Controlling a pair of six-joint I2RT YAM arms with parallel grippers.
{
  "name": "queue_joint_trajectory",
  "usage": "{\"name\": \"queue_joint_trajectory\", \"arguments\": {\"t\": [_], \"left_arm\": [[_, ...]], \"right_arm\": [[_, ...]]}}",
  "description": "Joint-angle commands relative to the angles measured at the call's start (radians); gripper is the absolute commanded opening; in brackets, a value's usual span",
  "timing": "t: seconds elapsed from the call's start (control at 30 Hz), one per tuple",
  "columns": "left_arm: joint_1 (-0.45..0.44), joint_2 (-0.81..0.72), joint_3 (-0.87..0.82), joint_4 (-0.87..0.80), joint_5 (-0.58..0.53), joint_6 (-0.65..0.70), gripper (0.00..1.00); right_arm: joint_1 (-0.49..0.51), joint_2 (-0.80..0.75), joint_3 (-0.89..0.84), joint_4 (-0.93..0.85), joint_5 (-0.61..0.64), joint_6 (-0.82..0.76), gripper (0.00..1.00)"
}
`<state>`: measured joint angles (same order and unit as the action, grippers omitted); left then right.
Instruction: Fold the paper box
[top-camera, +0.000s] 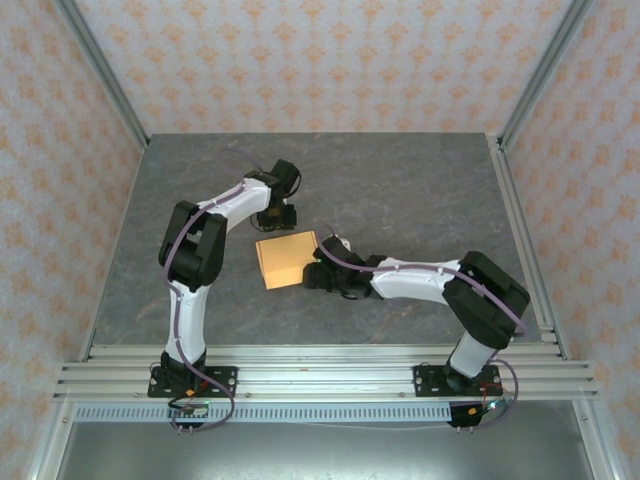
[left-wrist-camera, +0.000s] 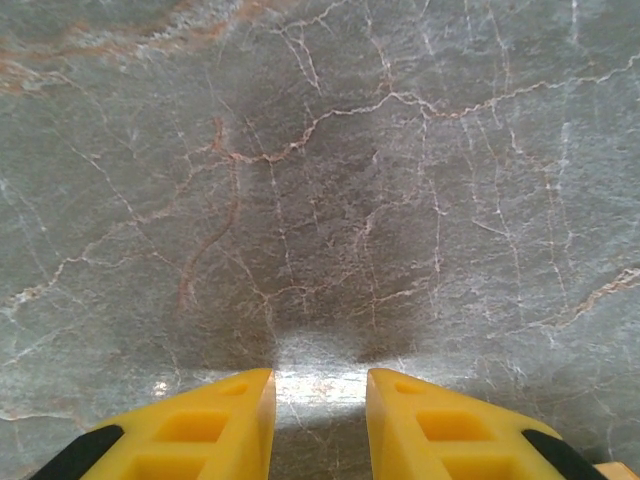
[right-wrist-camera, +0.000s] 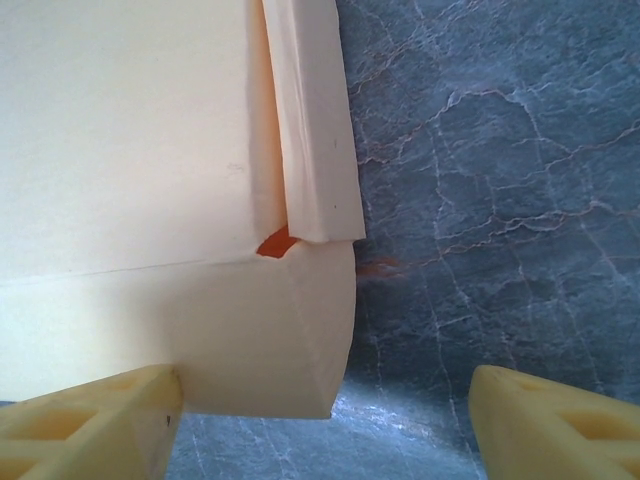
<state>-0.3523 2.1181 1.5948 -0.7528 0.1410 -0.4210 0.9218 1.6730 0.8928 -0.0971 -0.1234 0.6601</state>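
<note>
Both open, empty: right end effector (right-wrist-camera: 325, 398) straddles paper box (right-wrist-camera: 130, 150) corner; left end effector (left-wrist-camera: 320, 388) beside it

left gripper (left-wrist-camera: 318, 425): yellow fingers (left-wrist-camera: 200, 430) apart, narrow gap
table (left-wrist-camera: 320, 180): grey marbling, rust and white veins, glare at the fingertips

The tan-orange paper box (top-camera: 286, 258), folded into a compact rectangle, lies flat near the middle of the grey marbled bench (top-camera: 420, 190), with a rounded flap (right-wrist-camera: 270, 330) and narrow folded strip (right-wrist-camera: 315, 120) along one edge.
</note>
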Motion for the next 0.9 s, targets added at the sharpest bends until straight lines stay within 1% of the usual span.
{"name": "queue_joint_trajectory", "arguments": {"t": [0.0, 0.43, 0.87], "left_arm": [[0.009, 0.014, 0.024, -0.033, 0.011, -0.009, 0.28], [0.009, 0.049, 0.017, -0.026, 0.04, -0.007, 0.19], [0.009, 0.065, 0.017, -0.025, 0.053, -0.001, 0.16]], "right_arm": [[-0.006, 0.019, 0.037, -0.001, 0.018, -0.015, 0.76], [-0.014, 0.048, 0.061, -0.012, 0.034, -0.034, 0.76], [-0.017, 0.082, 0.078, -0.007, 0.032, -0.051, 0.76]]}}
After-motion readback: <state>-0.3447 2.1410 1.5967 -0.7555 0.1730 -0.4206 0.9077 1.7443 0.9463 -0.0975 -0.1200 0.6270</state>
